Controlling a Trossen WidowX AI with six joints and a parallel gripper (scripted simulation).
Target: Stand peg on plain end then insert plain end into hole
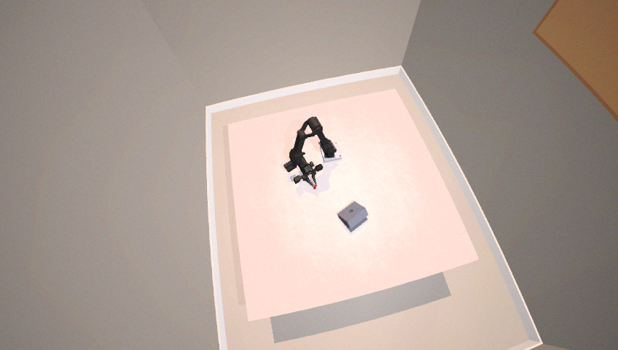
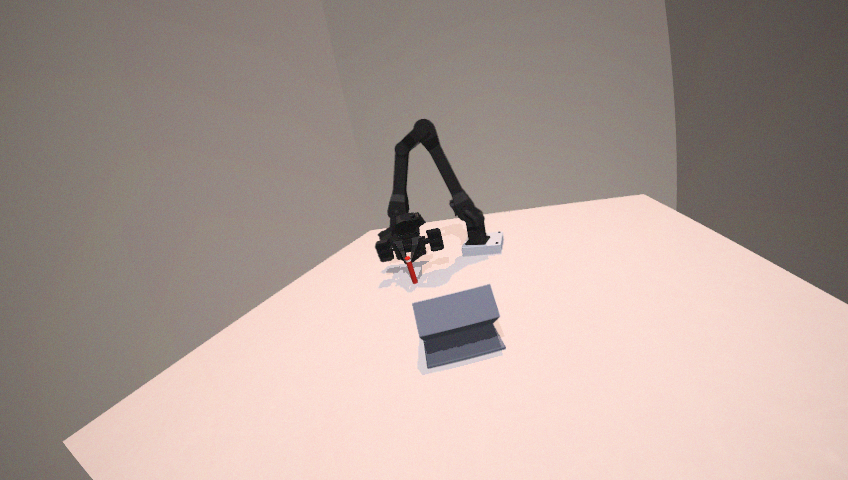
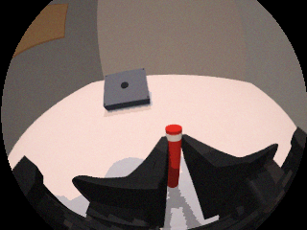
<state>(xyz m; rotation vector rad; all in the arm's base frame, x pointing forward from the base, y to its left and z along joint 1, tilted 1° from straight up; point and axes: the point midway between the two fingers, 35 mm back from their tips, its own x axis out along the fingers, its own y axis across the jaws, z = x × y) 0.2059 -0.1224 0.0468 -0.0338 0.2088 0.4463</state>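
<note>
The red peg [image 1: 315, 186] [image 2: 411, 272] [image 3: 174, 160] has its white band at the upper end, just below a red cap. My gripper [image 2: 408, 259] [image 3: 173, 140] is shut on the peg near the banded end. The plain end points down toward the table; the peg looks near upright, leaning a little in the exterior view. Whether that end touches the table I cannot tell. The grey sloped panel [image 1: 357, 208] [image 2: 457, 312] [image 3: 138, 91] stands apart from the peg. Its hole [image 1: 351, 211] [image 3: 125, 85] is dark and empty; the exterior view shows only the panel's back.
The arm's pale base plate [image 1: 333, 158] [image 2: 483, 248] sits on the table [image 1: 268, 259] [image 2: 267, 368] [image 3: 206, 101] behind the peg. The panel is the only other object on the table. The arm's shadow falls around the peg.
</note>
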